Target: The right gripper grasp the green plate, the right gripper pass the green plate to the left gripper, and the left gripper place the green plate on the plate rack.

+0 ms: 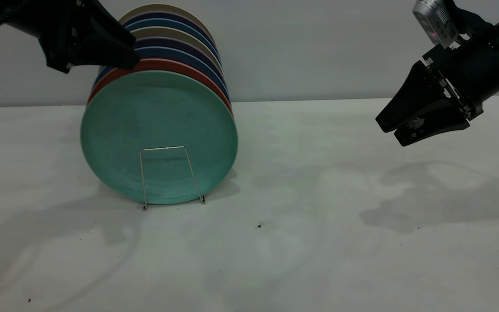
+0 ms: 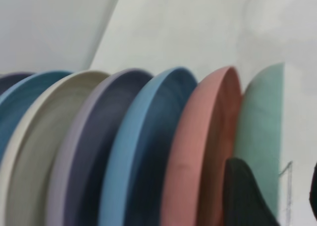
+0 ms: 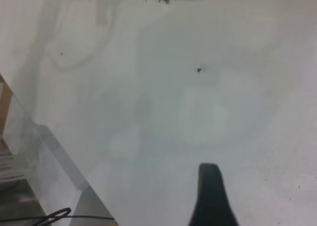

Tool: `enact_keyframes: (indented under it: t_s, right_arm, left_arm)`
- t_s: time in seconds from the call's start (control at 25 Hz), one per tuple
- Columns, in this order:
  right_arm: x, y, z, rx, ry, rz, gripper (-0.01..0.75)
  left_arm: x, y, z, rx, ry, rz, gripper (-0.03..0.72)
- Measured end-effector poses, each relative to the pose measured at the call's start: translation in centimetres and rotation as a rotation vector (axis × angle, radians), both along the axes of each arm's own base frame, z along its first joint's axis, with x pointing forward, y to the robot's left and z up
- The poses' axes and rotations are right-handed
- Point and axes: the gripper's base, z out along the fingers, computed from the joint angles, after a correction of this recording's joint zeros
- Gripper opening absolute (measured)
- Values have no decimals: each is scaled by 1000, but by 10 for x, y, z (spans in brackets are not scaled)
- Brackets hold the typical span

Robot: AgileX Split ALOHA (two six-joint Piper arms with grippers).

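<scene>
Wire loop of the plate rack [image 1: 170, 175] nearest us, the green plate [image 1: 158, 136] standing upright just behind it at the front of the row.

We see the left gripper [image 1: 121, 52] at ten o'clock in the exterior view, above the plate rims; its jaws are partly open, and one dark finger [image 2: 245, 196] shows in its wrist view, beside the green plate's edge. The right gripper [image 1: 394, 130] hangs at two o'clock, well apart, jaws mostly open and holding nothing. The salmon-pink plate [image 1: 163, 65] leans directly behind the green one. We judge the placing all but complete: a good finish means lifting the left gripper straight away from the rims without nudging the row, so the plate stays seated. We find no legible brand, label or writing.
</scene>
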Motion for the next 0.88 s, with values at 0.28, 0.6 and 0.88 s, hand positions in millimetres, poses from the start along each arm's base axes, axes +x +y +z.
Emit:
enact_keyframes:
  t_s: [0.28,0.6,0.88]
  right_arm:
    - [-3,5,5,78,34,13,554]
    - [11,3,40,-179,55,45,534]
    - [13,29,93,-727,12,-67,532]
  left_arm:
    - [-5,1,26,-154,157,246,477]
    - [-25,15,68,-281,382,685,503]
    - [-47,33,75,-100,650,987,505]
